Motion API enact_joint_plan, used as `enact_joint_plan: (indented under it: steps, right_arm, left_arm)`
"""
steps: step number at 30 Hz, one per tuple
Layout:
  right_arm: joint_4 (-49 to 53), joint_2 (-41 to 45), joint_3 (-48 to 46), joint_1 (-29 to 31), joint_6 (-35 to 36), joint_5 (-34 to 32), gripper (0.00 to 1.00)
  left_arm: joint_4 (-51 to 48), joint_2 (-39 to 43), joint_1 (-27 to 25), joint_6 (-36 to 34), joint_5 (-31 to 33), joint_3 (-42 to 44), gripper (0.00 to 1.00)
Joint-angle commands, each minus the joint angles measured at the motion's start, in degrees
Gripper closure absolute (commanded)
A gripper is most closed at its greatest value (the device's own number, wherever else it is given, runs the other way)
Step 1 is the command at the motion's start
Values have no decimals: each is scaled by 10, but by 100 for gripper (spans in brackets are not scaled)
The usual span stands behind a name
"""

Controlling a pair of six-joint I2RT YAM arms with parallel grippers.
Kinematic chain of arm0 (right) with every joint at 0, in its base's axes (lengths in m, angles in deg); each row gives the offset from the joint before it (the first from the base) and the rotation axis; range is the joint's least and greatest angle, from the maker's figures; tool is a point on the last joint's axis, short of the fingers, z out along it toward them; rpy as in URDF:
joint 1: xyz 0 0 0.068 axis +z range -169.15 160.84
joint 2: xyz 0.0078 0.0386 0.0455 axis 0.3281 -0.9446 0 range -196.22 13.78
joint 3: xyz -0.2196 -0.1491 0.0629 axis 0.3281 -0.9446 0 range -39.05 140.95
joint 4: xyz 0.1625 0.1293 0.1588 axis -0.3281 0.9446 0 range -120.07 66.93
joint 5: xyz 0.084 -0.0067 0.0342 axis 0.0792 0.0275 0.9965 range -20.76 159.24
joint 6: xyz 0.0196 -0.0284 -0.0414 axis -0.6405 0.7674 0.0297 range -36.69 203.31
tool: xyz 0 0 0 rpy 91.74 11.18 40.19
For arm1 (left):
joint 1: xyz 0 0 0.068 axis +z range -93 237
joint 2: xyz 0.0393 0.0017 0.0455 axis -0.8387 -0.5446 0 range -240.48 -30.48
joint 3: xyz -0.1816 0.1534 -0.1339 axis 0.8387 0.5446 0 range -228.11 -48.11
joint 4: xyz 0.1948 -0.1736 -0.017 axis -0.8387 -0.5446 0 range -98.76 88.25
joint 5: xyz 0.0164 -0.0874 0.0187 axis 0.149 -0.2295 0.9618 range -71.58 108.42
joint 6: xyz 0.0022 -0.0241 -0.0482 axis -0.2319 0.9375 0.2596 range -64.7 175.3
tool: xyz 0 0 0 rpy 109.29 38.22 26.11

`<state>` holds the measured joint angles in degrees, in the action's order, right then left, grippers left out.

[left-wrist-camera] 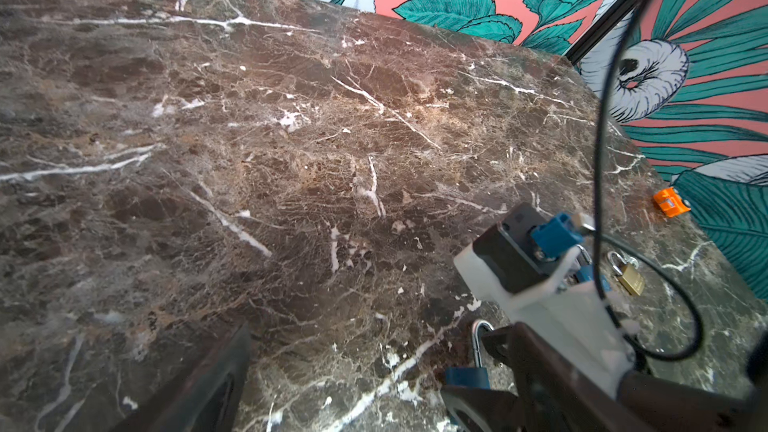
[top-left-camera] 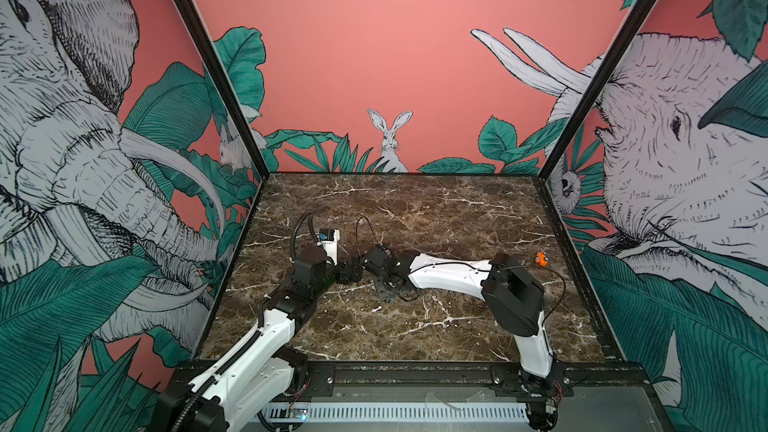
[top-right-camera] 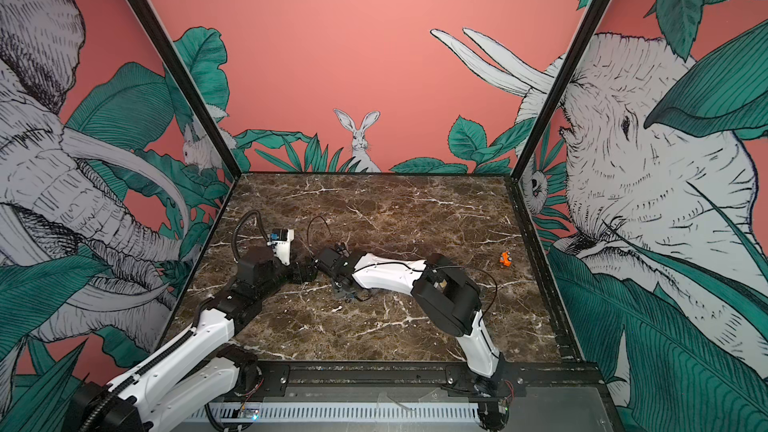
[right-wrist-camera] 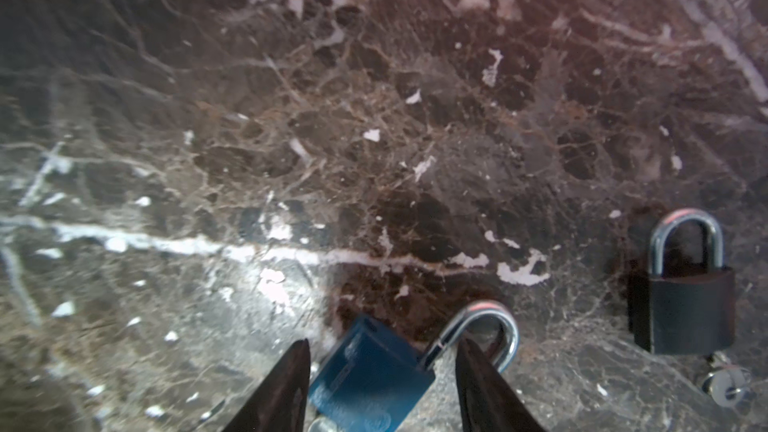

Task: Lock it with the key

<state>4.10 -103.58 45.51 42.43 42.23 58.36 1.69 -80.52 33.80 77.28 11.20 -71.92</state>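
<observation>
A blue padlock lies on the marble table with its steel shackle swung open. My right gripper points down over it and is open. One finger stands beside the lock's body and the other crosses in front of the shackle. A silver piece shows at the body's base; I cannot tell whether it is the key. My left gripper is wide open and holds nothing. In the left wrist view the blue padlock sits by its far finger. In both top views the two grippers nearly meet at mid-table.
A dark padlock with a ringed key at its base lies close beside the blue one. A brass padlock shows behind the right wrist. A small orange object sits near the table's right edge.
</observation>
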Motion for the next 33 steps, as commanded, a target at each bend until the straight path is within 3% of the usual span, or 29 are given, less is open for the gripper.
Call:
enact_joint_plan:
  steps: [1, 10, 20, 25, 33]
  right_arm:
    - [33, -8, 17, 9, 2, -31, 44]
    - [69, 12, -3, 20, -3, -85, 44]
    - [-17, 66, -86, 19, 12, -30, 45]
    - [-33, 58, -90, 10, 29, 6, 47]
    - [-24, 58, -108, -1, 45, 11, 52]
  left_arm:
    - [26, 10, 8, 18, -24, 11, 3]
    - [28, 6, 11, 14, -29, 10, 2]
    - [47, -18, 11, 25, -46, 14, 3]
    - [57, -40, 11, 29, -56, 11, 3]
    - [74, -64, 10, 33, -71, 9, 3]
